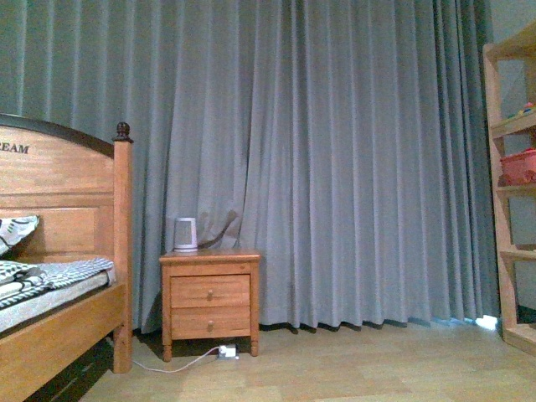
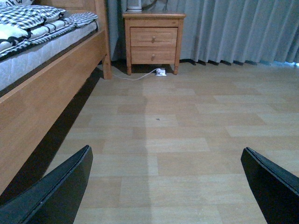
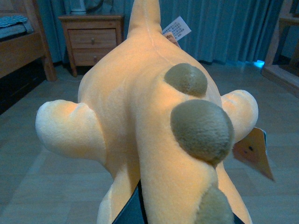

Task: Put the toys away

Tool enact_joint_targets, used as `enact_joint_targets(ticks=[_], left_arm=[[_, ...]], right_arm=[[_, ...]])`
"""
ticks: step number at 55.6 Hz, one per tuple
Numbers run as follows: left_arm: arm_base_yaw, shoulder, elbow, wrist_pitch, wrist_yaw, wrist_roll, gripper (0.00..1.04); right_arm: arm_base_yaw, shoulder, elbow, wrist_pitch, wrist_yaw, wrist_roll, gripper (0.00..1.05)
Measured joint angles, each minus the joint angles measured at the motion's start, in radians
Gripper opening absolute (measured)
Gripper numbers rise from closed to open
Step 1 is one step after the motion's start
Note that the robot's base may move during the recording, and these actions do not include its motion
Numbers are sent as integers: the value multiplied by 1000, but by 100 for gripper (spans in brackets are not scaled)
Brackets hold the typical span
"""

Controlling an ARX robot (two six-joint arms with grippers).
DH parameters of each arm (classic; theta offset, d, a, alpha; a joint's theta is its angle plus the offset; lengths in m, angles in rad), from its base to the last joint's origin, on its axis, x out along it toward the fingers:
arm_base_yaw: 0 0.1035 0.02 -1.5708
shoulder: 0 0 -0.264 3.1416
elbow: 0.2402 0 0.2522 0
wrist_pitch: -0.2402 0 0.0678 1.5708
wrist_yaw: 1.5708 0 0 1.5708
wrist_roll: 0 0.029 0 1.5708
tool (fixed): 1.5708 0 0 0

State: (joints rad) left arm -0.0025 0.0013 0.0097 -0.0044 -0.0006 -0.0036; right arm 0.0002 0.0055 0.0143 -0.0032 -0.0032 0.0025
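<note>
Partway: right tool [image 3: 184, 217] pinches the soft orange-yellow plush animal [image 3: 140, 102], apparently not yet stowed; left tool [image 2: 166, 186] spread, empty

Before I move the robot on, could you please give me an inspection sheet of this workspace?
Surface: floor, pale wood pattern.
Job's things: orange-yellow plush toy with paper tags, held in the right jaws.
Clutter: one small dark speck on the floor.
Grippers: left gripper open, holding nothing; right gripper shut on the plush toy.
Cables: white plug and cable on the floor under the nightstand.
Surroundings: bed, white appliance on the nightstand, grey curtain, shelf with red basket.
</note>
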Motion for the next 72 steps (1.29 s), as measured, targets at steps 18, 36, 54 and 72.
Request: enact_joint_targets(ticks=[18,36,54,72], left_arm=[[0,0,0,0,1,0,98],[0,0,0,0,0,0,98],[0,0,0,0,0,0,98],[0,-1,0,0,0,0,98]], right_arm=[[0,0,0,0,0,0,6],[0,0,0,0,0,0,6],[0,0,0,0,0,0,6],[0,0,0,0,0,0,6]])
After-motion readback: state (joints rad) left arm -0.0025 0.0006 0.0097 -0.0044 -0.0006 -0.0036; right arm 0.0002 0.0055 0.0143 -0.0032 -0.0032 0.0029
